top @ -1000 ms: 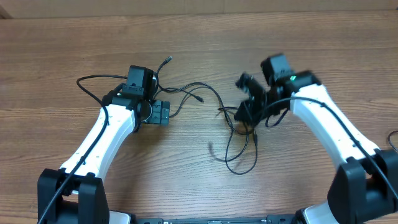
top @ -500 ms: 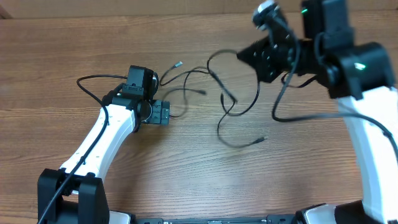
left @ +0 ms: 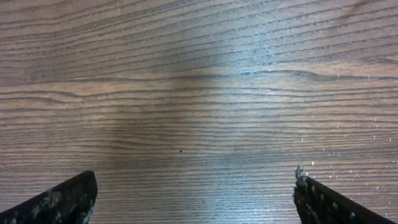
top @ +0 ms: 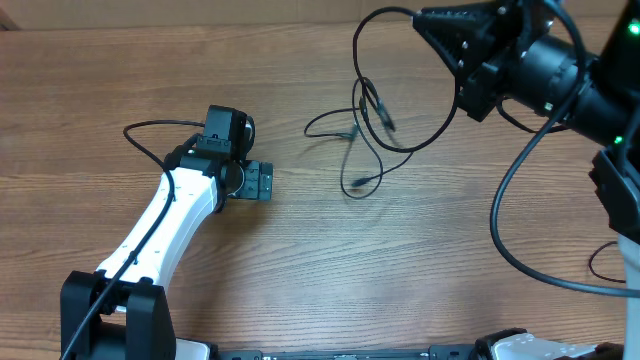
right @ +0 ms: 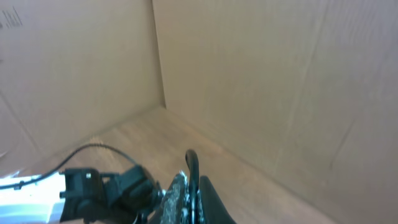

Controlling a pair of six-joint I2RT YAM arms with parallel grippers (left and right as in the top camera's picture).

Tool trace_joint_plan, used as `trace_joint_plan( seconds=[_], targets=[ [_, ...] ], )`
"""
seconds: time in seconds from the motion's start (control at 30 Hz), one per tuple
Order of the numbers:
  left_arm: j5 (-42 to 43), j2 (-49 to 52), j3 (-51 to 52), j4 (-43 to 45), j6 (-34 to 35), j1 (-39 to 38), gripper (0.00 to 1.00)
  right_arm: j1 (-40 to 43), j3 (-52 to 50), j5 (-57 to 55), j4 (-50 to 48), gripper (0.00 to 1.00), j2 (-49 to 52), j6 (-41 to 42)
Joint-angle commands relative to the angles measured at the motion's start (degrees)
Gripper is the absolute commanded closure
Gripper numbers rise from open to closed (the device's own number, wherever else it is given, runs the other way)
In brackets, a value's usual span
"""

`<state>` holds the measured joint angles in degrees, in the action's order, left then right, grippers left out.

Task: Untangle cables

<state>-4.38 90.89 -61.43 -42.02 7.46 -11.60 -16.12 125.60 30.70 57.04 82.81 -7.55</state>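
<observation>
The cables (top: 372, 105) are thin black cords dangling in loose loops from my right gripper (top: 425, 18), which is raised high over the table's back right. Their lowest plug end (top: 360, 183) hangs at or just above the wood; I cannot tell if it touches. In the right wrist view the gripper (right: 189, 182) is shut on one black cord (right: 191, 160) that arches out above the fingertips. My left gripper (top: 262, 182) rests low at the table's left centre, well left of the cords. Its fingers (left: 62, 199) stand wide open over bare wood.
The wooden table (top: 300, 270) fills the overhead view. The left arm's own black wire (top: 150, 128) loops out to the left. Another wire loop (top: 608, 262) lies at the right edge. Cardboard walls (right: 249, 74) stand behind the table.
My right arm has swung up and toward the back with the cords, lifting the bunch off the table so it now dangles. The left arm has not moved.
</observation>
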Motion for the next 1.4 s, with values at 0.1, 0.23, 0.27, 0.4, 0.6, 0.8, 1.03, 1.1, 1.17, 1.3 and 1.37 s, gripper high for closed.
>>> trace_joint_plan(
  seconds=[0.1,0.23,0.27,0.4,0.6,0.8,1.03,1.1,1.17,1.3,1.37],
  targets=[
    [-0.5,-0.24,0.26,0.09,-0.66,-0.04,0.0,0.13,1.36,-2.19,-6.27,0.96,-1.27,7.63],
    [-0.48,-0.24,0.26,0.09,-0.66,-0.04,0.01,0.11,1.36,-6.8,-11.8,0.96,-1.27,13.38],
    [-0.48,-0.24,0.26,0.09,-0.63,-0.04,0.0,0.11,1.36,-8.28,-13.27,0.96,-1.27,15.08],
    [-0.5,-0.24,0.26,0.09,-0.66,-0.04,0.01,0.11,1.36,-12.41,-17.09,0.96,-1.27,20.33],
    [-0.5,-0.24,0.26,0.09,-0.66,-0.04,0.01,0.11,1.33,-18.18,-18.01,0.96,-1.25,22.84],
    [-0.5,-0.24,0.26,0.09,-0.63,-0.04,0.0,0.11,1.31,-21.18,-14.32,0.96,-0.98,22.73],
    [-0.5,-0.24,0.26,0.09,-0.66,-0.04,0.0,0.11,1.22,-28.63,-9.73,0.96,0.02,22.36],
    [-0.5,-0.24,0.26,0.09,-0.63,-0.04,0.0,0.11,1.22,-29.88,-9.84,0.96,0.87,22.6],
    [-0.5,-0.24,0.26,0.11,-0.66,-0.04,0.0,0.11,1.22,-30.25,-9.99,0.96,1.84,22.62],
    [-0.5,-0.24,0.26,0.44,-0.63,-0.04,0.0,0.11,1.22,-30.23,-9.68,0.96,3.65,22.8],
    [0.39,-0.24,0.26,2.86,-0.17,-0.04,0.01,0.11,1.22,-30.23,-9.7,0.96,3.91,22.8]
  ],
)
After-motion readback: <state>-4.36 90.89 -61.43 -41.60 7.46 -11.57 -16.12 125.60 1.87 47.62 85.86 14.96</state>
